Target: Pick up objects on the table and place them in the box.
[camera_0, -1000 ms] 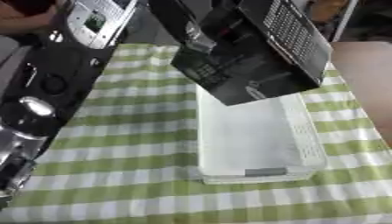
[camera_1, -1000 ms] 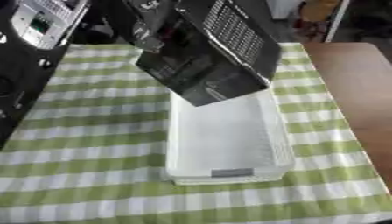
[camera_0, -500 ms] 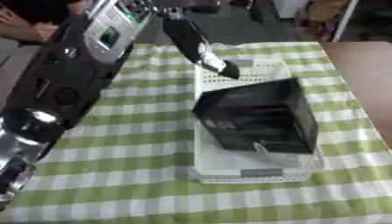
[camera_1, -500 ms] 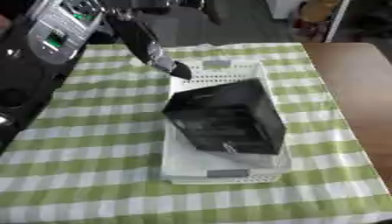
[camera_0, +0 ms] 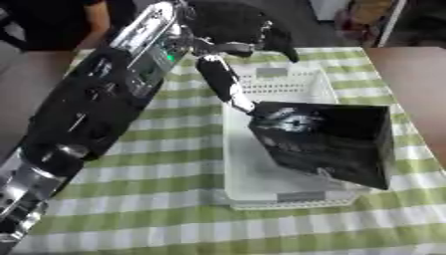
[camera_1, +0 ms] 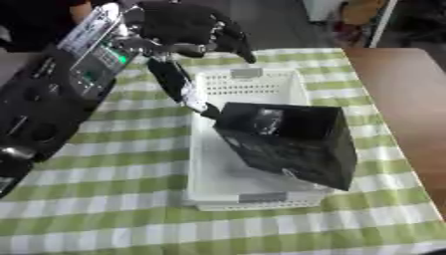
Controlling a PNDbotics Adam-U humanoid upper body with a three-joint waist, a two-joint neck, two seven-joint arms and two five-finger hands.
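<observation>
A black box [camera_0: 327, 142] lies tilted inside the white basket [camera_0: 283, 197], leaning over the basket's right wall with one corner sticking out past the rim. My left hand [camera_0: 233, 27] hovers over the basket's far end. It is open; one long finger [camera_0: 223, 83] points down and its tip is at the box's upper left corner, while the other fingers hang relaxed and hold nothing. The right hand shows in no view.
My left forearm [camera_0: 96, 109] lies across the left side of the green-and-white checked cloth [camera_0: 157, 219]. A bare brown tabletop [camera_0: 418, 84] runs along the right edge. The cloth in front of the basket holds nothing.
A second ago the black box hung above the basket in my left hand. It came down into the basket, and the hand has since let go and is lower than it was.
</observation>
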